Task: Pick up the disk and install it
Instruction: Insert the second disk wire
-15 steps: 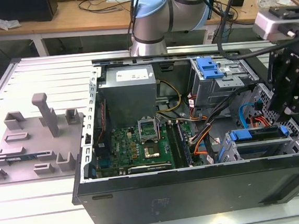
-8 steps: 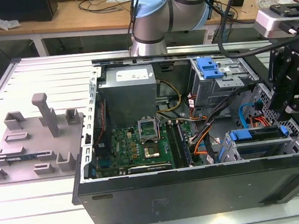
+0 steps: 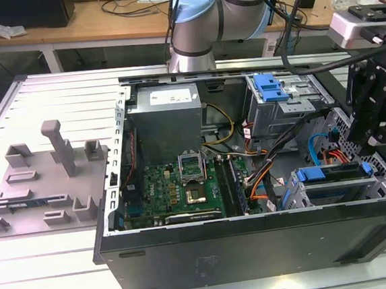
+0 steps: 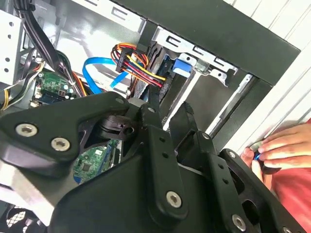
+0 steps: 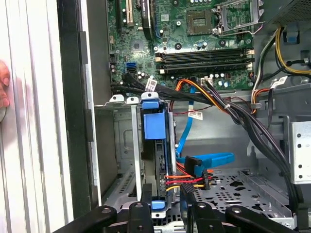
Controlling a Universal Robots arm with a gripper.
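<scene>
So the open PC case (image 3: 255,240) is lying on its side on the pale slatted counter (image 3: 49,279), with the motherboard (image 3: 183,189) facing up and the grey power supply (image 3: 167,120) sitting toward the back. The arm's end effector (image 3: 379,111) hangs over the drive-cage corner, at the exterior view's right, just above the case's edge.

The disk (image 3: 334,176) is already sitting in its bay in the lower drive cage, standing on edge in the metal slot, with its blue bracket visible along the top. In the first wrist view you can see it (image 5: 156,155) edge-on, blue tabs at both ends, with the bundle of red, yellow and orange power wires (image 5: 187,180) and a flat blue data cable (image 5: 209,160) right beside it. The end effector (image 5: 165,213) is just over the disk's near end there, black fingers (image 5: 138,216) on either side of the blue tab, slightly spread and not pinching anything as far as I can see. The second wrist view shows the same fingers (image 4: 155,131) apart with a small gap, nothing between them.

There's also a person's hands holding a small object some way off from the case wall. Another blue latch (image 3: 270,87) sits on the upper cage. A grey fixture plate (image 3: 44,181) lies at the exterior view's left.
</scene>
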